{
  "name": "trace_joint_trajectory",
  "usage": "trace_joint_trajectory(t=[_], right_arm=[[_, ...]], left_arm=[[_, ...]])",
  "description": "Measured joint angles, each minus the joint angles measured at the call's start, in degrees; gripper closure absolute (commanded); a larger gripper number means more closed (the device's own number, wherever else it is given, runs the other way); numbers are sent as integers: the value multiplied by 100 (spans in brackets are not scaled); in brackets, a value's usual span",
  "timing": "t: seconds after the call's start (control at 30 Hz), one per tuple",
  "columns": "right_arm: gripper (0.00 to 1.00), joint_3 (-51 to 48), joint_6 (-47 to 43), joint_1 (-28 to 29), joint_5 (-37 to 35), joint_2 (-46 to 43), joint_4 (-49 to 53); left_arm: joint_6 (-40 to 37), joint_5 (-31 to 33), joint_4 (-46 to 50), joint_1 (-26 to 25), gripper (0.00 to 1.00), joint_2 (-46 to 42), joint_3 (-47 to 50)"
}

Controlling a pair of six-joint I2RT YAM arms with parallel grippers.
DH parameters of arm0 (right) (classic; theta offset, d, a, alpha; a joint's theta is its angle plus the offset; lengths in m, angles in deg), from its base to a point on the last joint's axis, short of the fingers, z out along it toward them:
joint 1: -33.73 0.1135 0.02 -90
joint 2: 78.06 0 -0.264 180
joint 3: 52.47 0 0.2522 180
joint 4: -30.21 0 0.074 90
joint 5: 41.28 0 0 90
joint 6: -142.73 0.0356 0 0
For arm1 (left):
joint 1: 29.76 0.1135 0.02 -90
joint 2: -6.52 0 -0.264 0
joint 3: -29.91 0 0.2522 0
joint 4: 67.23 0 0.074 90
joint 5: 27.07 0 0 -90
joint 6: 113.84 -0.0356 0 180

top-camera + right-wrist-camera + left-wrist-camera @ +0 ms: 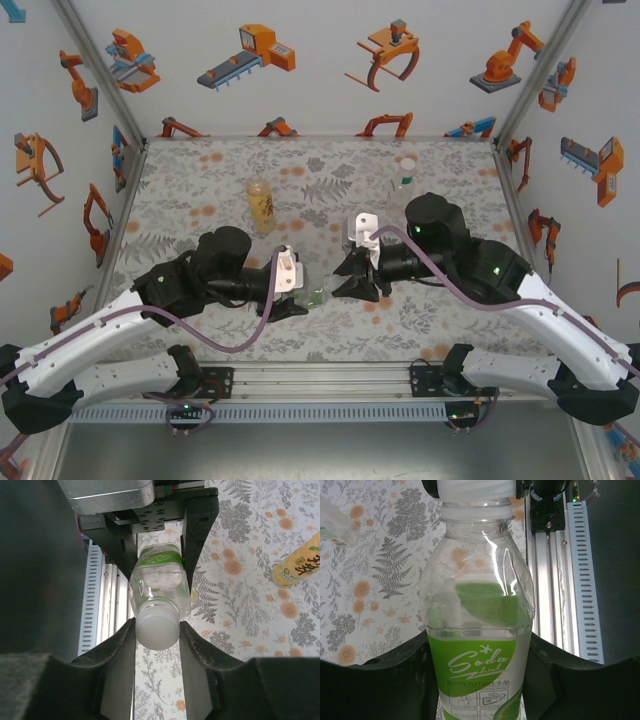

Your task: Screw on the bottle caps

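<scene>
Between the two arms, high over the table (200, 180): you have the soda bottle (320, 296) lying on its side, neck pointing to 3 o'clock in the top view.
Left claw (480, 652): clenched on the soda bottle's labelled body, with a finger at 9 and one at 3 o'clock of it.
Right claw (156, 625): closed round the cap (156, 631), and the pads look to touch it on both sides.
Cap: it sits over the bottle's mouth, at the 12 o'clock edge of the left wrist view. You cannot tell how far down the thread it has gone.
Other bottles: the amber bottle (261, 203) stands at about 11 o'clock of the held one and the clear bottle (403, 180) at about 1 o'clock. Both are well apart from your claws. Whether they are capped is too small to tell.
Step, by my judgement: you are turning this cap home.
Risk, cross-threading: if the right wrist is not in line with the neck, the cap may bite crooked and jam.
Risk, bottle spinning: the body is thin, smooth and creased above the label. A hard twist could turn it inside the left claw, so the cap never tightens.
Risk, pads slipping: the cap is small and held near the fingertips. A weak hold could let the pads skid round it, or drop it if you let go early.
Risk, collision: the two claws are near each other, so rolling the right wrist could knock its fingers against the left ones.
</scene>
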Motion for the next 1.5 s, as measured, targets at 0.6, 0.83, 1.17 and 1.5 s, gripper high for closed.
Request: trace_joint_trajectory(t=[0.6, 0.83, 1.17, 1.5], right_arm=[[100, 546, -1029, 0, 811, -76, 177], [100, 894, -1698, 4, 1285, -79, 527], [100, 1078, -2243, 4, 1878, -94, 778], [100, 852, -2249, 4, 2090, -310, 542]], left_arm=[[70, -704, 17, -7, 100, 22, -455], [251, -1349, 33, -24, 100, 225, -713], [664, -2317, 74, -24, 100, 507, -887], [1043, -2935, -35, 2, 100, 684, -890]])
